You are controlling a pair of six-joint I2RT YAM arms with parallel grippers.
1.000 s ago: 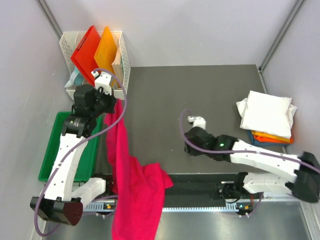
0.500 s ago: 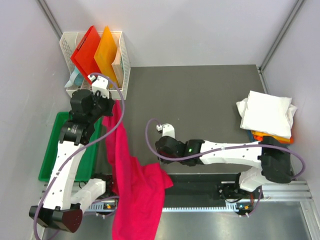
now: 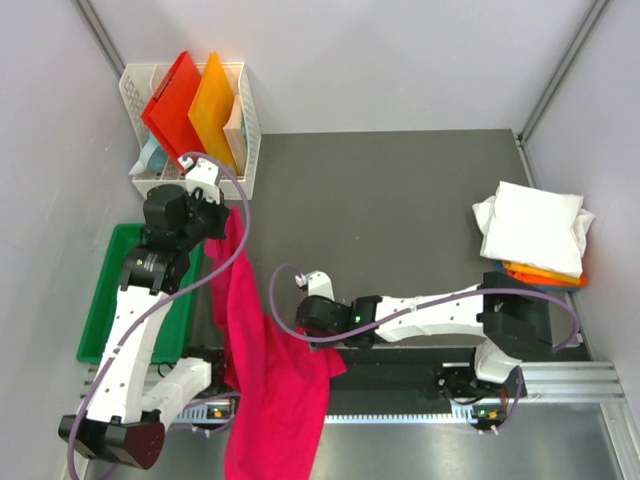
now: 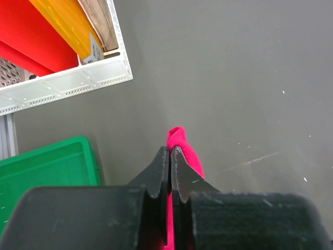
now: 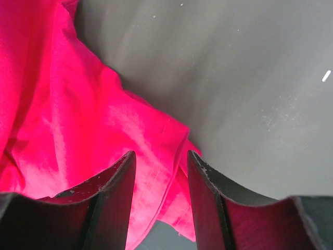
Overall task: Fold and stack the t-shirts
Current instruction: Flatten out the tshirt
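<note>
Over the dark grey table (image 3: 400, 200) left hand (image 4: 170, 153) clenched on bright magenta-pink cloth t-shirt (image 3: 270, 370), right hand (image 5: 159, 159) parted above its corner: spreading step, next should pinch there.

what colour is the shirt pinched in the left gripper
Bright magenta-pink; the t-shirt shows best in the top external view.

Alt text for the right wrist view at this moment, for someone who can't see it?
Two dark right fingers stand apart at the bottom of the frame, over a crumpled magenta t-shirt whose edge shows in the gap between them. The shirt fills the left side, and the bare dark grey table fills the upper right.
</note>
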